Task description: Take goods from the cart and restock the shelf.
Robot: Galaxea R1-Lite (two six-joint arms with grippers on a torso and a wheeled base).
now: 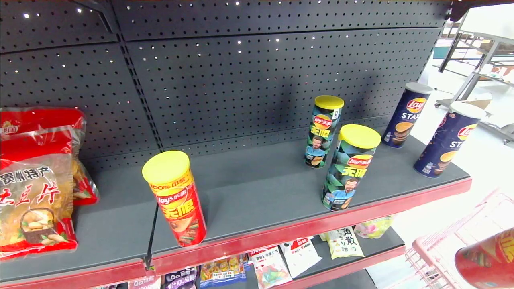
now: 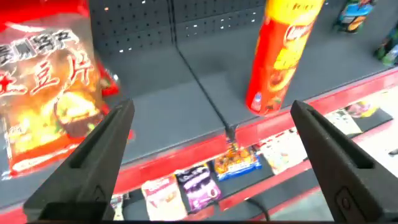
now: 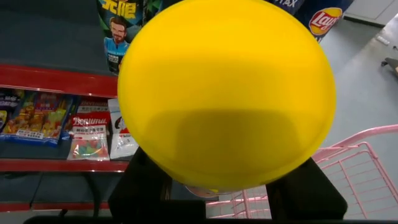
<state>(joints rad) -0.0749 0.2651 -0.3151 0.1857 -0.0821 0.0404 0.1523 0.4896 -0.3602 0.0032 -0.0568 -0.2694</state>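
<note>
Right wrist view: the right pincer (image 3: 231, 190) is closed around a yellow-lidded red can (image 3: 227, 93), just by the pink cart (image 1: 441, 249) and not yet on the shelf (image 1: 261, 192); the left pincer (image 2: 211, 158) gapes wide, empty, before the shelf's front; a standing red can (image 1: 176, 196), two green cans (image 1: 349, 168) and two blue cans (image 1: 405, 116) are already shelved; restocking looks partly done, with this can left to place.

The left end effector (image 2: 212, 107) is showing two dark grey, wedge-shaped, tapering fingers (image 2: 93, 162); the right end effector (image 3: 224, 190) is showing black, blockier, seemingly matte fingers (image 3: 155, 194).
</note>
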